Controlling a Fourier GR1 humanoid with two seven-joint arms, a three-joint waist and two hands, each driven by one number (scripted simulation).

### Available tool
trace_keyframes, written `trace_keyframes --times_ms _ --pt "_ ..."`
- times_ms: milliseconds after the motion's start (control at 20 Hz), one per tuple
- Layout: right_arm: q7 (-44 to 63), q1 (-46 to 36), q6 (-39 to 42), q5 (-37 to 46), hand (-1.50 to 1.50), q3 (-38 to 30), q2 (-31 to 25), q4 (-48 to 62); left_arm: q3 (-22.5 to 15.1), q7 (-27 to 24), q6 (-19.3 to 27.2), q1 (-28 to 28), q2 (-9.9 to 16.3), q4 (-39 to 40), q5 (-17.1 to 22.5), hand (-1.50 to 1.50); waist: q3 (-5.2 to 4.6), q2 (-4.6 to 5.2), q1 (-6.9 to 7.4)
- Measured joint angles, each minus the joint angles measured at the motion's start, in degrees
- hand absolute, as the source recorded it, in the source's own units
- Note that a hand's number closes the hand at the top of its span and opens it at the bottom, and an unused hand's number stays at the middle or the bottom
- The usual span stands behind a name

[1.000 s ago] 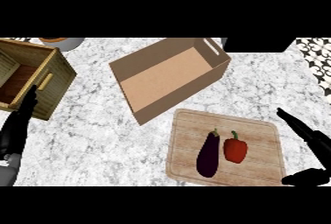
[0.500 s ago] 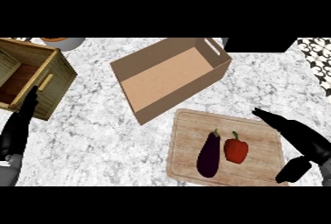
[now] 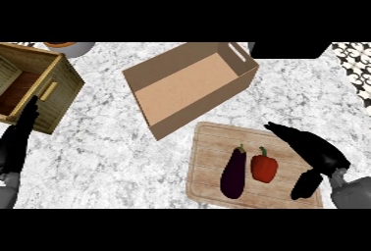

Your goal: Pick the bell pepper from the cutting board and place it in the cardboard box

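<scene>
Lying upright-stemmed on the cutting board (image 3: 210,147) beside the eggplant (image 3: 234,172), the bell pepper (image 3: 264,166) sits just left of the right hand (image 3: 313,149), whose fingers are spread and hold nothing, the nearer hand by far.

A dark purple eggplant (image 3: 234,172) lies lengthwise on the cutting board, stem end pointing away; the marble counter (image 3: 109,147) is white with grey veining; a wooden crate (image 3: 33,86) with an open top sits at the left edge; a grey bowl (image 3: 70,47) with an orange inside shows partly at the top left; a patterned black-and-white surface (image 3: 357,68) fills the top right corner.
</scene>
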Motion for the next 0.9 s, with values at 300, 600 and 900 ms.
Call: trace_keyframes --times_ms 300,600,900 --pt "-1.63 0.64 2.0 4.45 -1.5 -2.08 3.68 1.18 2.05 0.06 -0.93 0.55 -2.66 -0.39 -3.49 0.0 0.02 0.01 -0.1" --pt "-3.19 1.29 5.64 5.66 -1.5 -4.48 6.75 -0.96 4.52 0.79 -2.98 0.08 -4.26 -0.8 -5.56 0.0 0.01 0.0 -0.16" --pt "-2.23 2.77 8.95 6.78 -1.5 -5.89 9.47 -6.57 6.07 2.3 -4.37 0.17 -5.78 -2.45 -7.71 0.0 0.0 -0.04 -0.18"
